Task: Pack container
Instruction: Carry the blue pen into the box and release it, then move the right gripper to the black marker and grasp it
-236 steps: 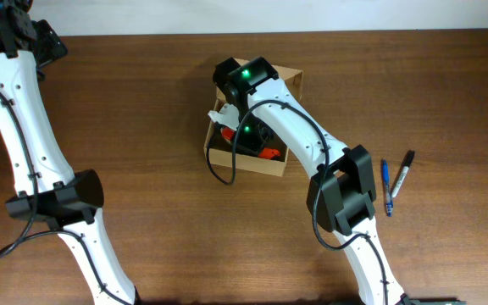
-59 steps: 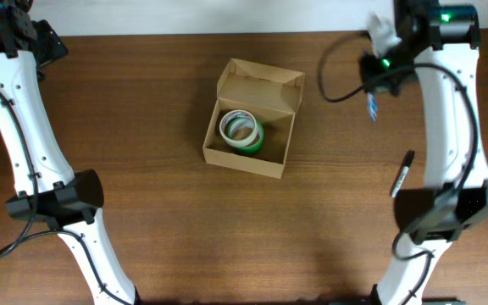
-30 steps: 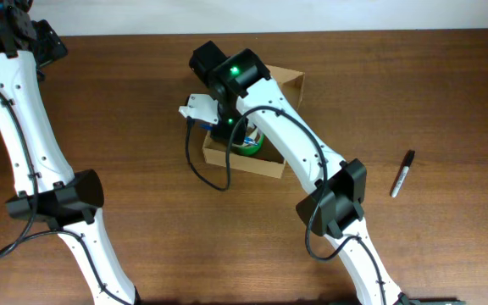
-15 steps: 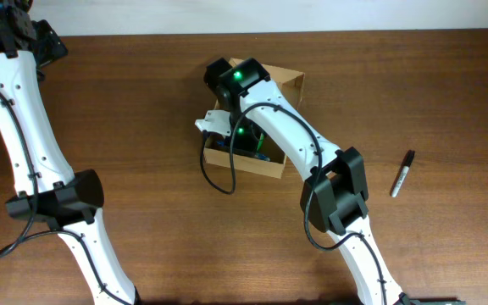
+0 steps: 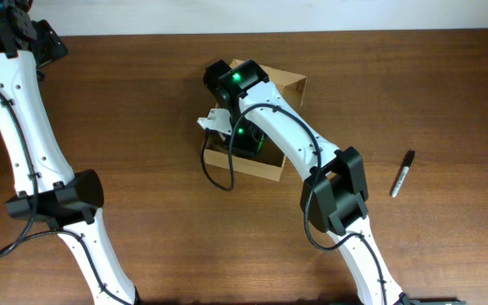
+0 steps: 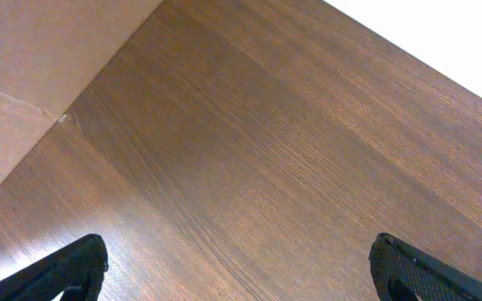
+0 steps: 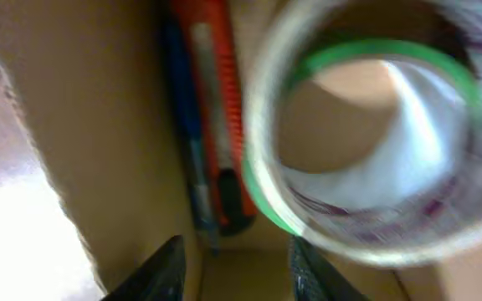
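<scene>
Right gripper (image 7: 237,269): fingers a narrow gap apart, empty; at about the height of the container's rim
Contents: blue pen (image 7: 184,142) along the wall; orange box cutter (image 7: 216,100) touching it at 3 o'clock; tape roll (image 7: 366,238) beyond, also 3 o'clock
Container: on the table (image 5: 142,102), mid-table toward 12 o'clock
Marker (image 5: 402,173): 4 o'clock of the container, well apart
Left gripper (image 6: 241,267): spread wide, empty; above bare wood
</scene>
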